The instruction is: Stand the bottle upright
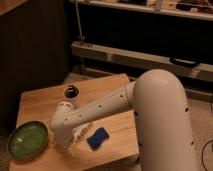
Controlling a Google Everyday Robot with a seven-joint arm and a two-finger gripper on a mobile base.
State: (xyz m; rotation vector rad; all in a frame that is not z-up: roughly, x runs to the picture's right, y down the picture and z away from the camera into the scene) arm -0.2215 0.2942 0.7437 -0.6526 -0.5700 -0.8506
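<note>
A small pale elongated thing, apparently the bottle (83,131), lies on its side on the wooden table (45,102), just left of the blue sponge (98,138). My white arm reaches across the table from the right. Its wrist hangs over the table's front left part, and the gripper (70,146) points down at the table just left of the bottle, mostly hidden by the wrist. The bottle's cap and label do not show. I see no carrot.
A green bowl (28,140) sits at the table's front left corner. A dark round cup (72,92) stands at the back middle. A metal rail and dark shelving run behind the table. The table's front edge is close below the gripper.
</note>
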